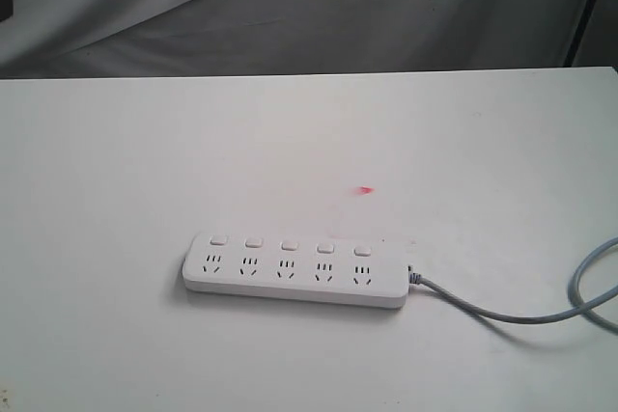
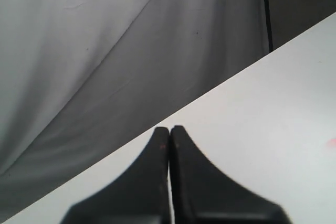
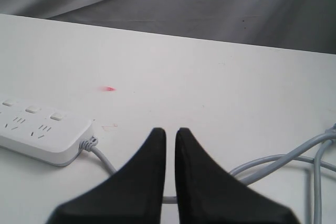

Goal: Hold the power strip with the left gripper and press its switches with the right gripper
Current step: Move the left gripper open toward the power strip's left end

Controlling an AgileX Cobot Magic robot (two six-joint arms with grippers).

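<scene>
Power strip (image 1: 295,270): laid flat on worktop (image 1: 116,161), cable (image 1: 512,314) trailing right. Left hand (image 2: 169,129): pressed together, empty. Right hand (image 3: 170,132): likewise, near cable end. Strip's far end is best pinned before switches (image 1: 289,244) are pressed.

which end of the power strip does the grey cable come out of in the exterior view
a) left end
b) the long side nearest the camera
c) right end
c: in the exterior view the grey cable leaves the right end of the power strip and trails off toward the right edge of the picture.
</scene>
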